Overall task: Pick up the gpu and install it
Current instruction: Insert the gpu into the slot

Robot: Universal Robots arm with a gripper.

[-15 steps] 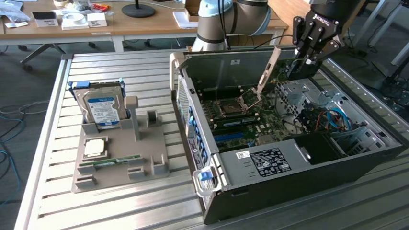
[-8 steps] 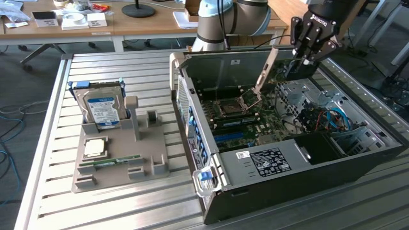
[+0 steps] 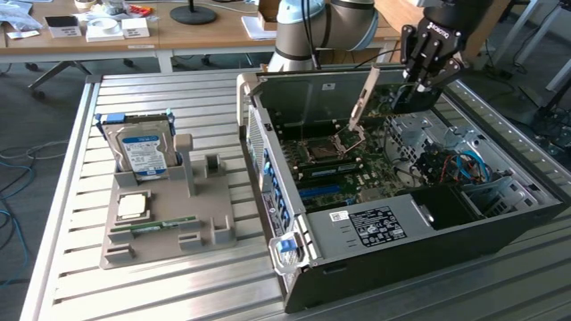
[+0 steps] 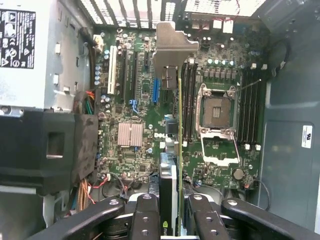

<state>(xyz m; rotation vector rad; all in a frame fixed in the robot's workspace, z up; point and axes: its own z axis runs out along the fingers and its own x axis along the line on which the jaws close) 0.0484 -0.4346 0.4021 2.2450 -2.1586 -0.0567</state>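
My gripper (image 3: 419, 83) hangs over the far side of the open computer case (image 3: 402, 274), shut on the gpu (image 3: 412, 100), a dark flat card. Its long silvery bracket (image 3: 362, 100) slants down toward the motherboard (image 3: 357, 170). In the wrist view the gpu (image 4: 172, 165) is seen edge-on between my black fingers (image 4: 145, 217), with its bracket (image 4: 172, 45) at the far end. The card is lifted above the motherboard's (image 4: 135, 100) expansion slots (image 4: 156, 90), between those slots and the CPU socket (image 4: 216, 112).
On the exterior view's left, a grey holder (image 3: 178, 234) carries a hard drive (image 3: 143, 150) with a blue-white label, a CPU (image 3: 134, 205) and a green memory stick (image 3: 165, 223). Inside the case are a power supply (image 3: 375, 224) and cable bundles (image 3: 459, 167).
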